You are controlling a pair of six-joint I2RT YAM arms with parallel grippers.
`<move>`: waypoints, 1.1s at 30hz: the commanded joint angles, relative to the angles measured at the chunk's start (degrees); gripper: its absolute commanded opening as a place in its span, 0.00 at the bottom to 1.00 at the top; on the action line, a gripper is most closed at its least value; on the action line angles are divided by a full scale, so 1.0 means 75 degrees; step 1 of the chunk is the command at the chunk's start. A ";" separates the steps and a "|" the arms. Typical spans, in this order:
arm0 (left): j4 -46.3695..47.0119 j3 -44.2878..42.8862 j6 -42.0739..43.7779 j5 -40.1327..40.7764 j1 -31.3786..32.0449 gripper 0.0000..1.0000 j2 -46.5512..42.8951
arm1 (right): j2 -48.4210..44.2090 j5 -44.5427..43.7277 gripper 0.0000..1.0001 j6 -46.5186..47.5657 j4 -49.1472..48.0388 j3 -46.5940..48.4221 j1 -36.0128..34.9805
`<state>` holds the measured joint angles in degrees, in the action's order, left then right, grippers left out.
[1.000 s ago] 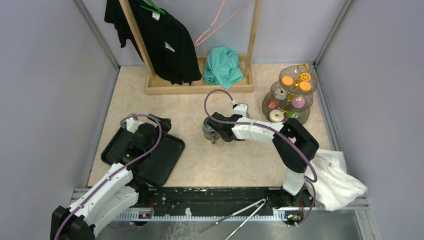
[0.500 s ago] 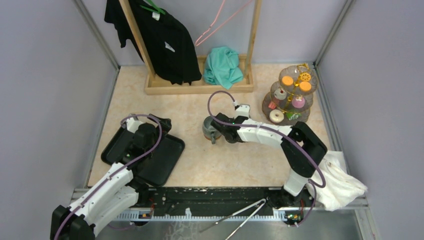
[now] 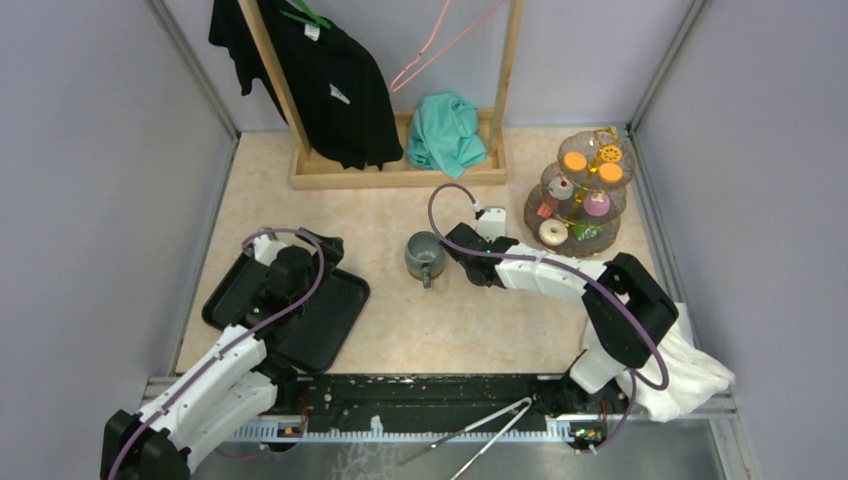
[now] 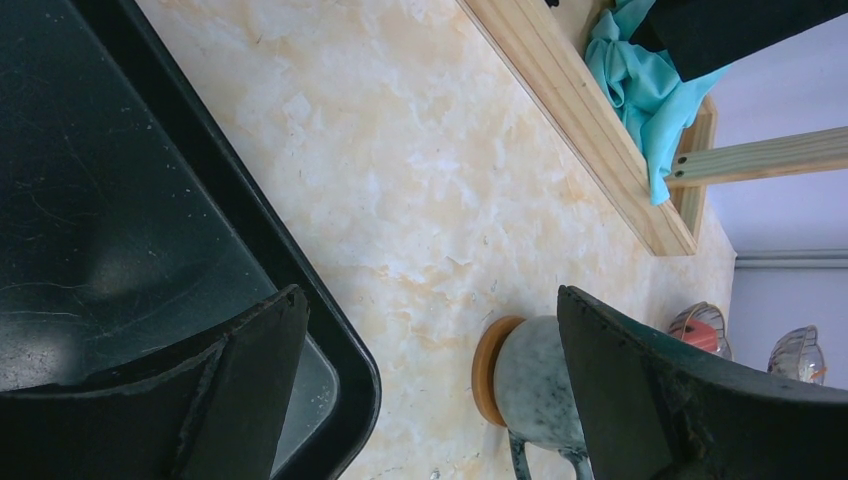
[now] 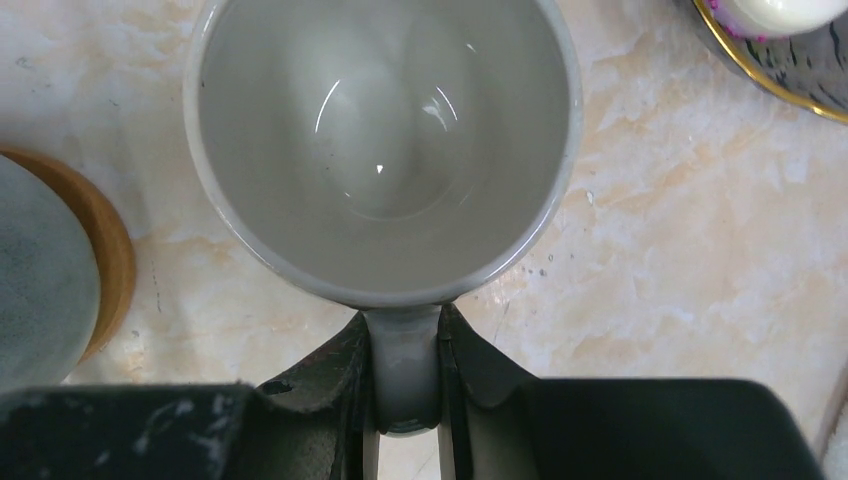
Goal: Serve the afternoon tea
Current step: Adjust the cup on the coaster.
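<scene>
Right pincer (image 5: 402, 345) pinches the grey mug (image 5: 380, 150) by its handle, likely to keep it upright left of the stand (image 3: 532, 212); left pincer (image 4: 428, 300) gapes empty over the tray (image 4: 100, 200)

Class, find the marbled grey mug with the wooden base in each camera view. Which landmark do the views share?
Top external: mug mid-table, between black tray and stand.
Left wrist: bottom centre, beside the tray's edge.
Right wrist: left edge, cropped, beside the held pale mug.
Shared landmark: the stand.
</scene>
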<state>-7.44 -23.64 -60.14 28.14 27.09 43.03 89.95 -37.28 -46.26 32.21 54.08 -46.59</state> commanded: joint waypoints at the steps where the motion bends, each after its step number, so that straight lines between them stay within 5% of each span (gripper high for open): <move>1: 0.0245 -0.0018 0.0015 -0.0128 -0.0051 0.99 0.0047 | -0.0381 0.0223 0.19 0.1156 -0.1099 -0.0218 0.0088; 14: 0.0344 -0.0020 0.0060 -0.0283 -0.0054 0.99 0.0102 | -0.0541 0.0430 0.20 0.1413 -0.1281 -0.0529 0.0182; 21: 0.0344 -0.0024 0.0114 -0.0309 -0.0061 0.99 0.0086 | -0.0613 0.0121 0.36 0.1077 -0.0882 -0.0477 0.0188; 33: 0.0399 -0.0070 0.0290 -0.0304 -0.0059 0.99 0.0116 | -0.0969 0.0108 0.48 0.1187 -0.0676 -0.0206 0.0185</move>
<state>-6.35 -23.64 -59.64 26.28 26.96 43.77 86.78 -34.85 -37.56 26.50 50.24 -45.56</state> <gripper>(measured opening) 0.990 0.465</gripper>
